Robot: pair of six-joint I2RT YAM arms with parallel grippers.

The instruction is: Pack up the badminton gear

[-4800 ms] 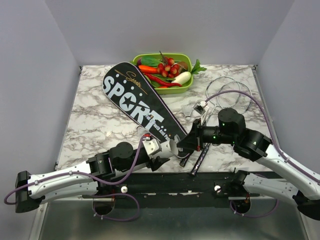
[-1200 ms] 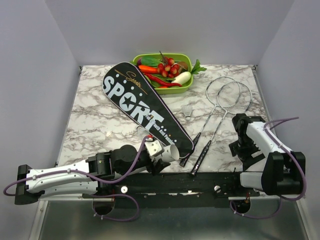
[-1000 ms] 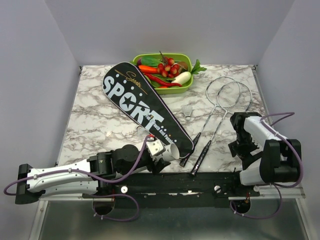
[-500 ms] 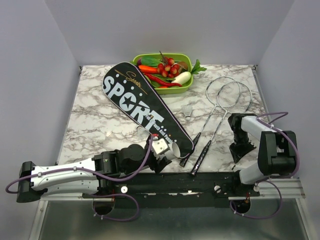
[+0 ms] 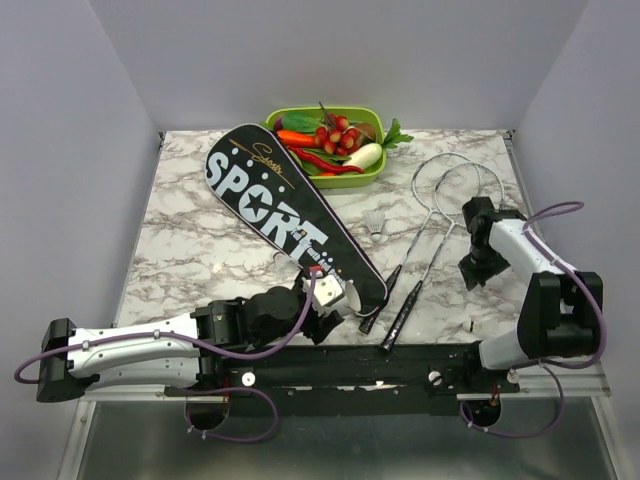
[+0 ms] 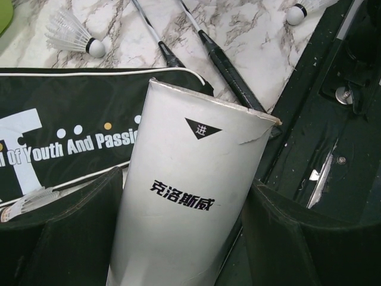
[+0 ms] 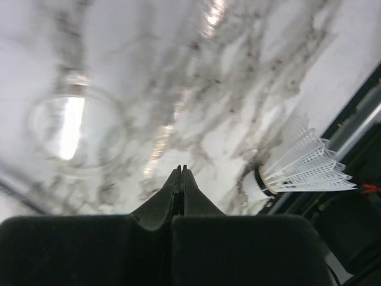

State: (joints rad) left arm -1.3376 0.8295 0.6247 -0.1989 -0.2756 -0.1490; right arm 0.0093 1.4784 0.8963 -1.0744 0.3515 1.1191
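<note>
The long black bag (image 5: pixel 268 200) lettered "SPORT" lies slantwise across the table. Two silver rackets (image 5: pixel 450 185) lie to its right, their black handles (image 5: pixel 398 300) near the front edge. A white shuttlecock (image 5: pixel 375 222) sits between the bag and the rackets. My left gripper (image 5: pixel 325 300) is shut on a white cardboard tube (image 6: pixel 190 190) with black Chinese lettering, at the bag's narrow end (image 6: pixel 71 125). My right gripper (image 7: pixel 180 171) is shut and empty, pointing down at the marble right of the racket shafts (image 5: pixel 474 272). Another shuttlecock (image 7: pixel 297 164) lies just in front of it.
A green tray (image 5: pixel 372 170) of toy vegetables stands at the back, touching the bag's wide end. In the left wrist view, shuttlecocks lie at top left (image 6: pixel 71 36), top right (image 6: pixel 303 7) and beside the bag's edge (image 6: pixel 30 202). The black base rail (image 5: pixel 400 365) runs along the near edge.
My right arm has pulled away from the bag's narrow end, folded back to the right side, then moved its shut gripper up beside the racket shafts. My left gripper has held the tube almost in place.
</note>
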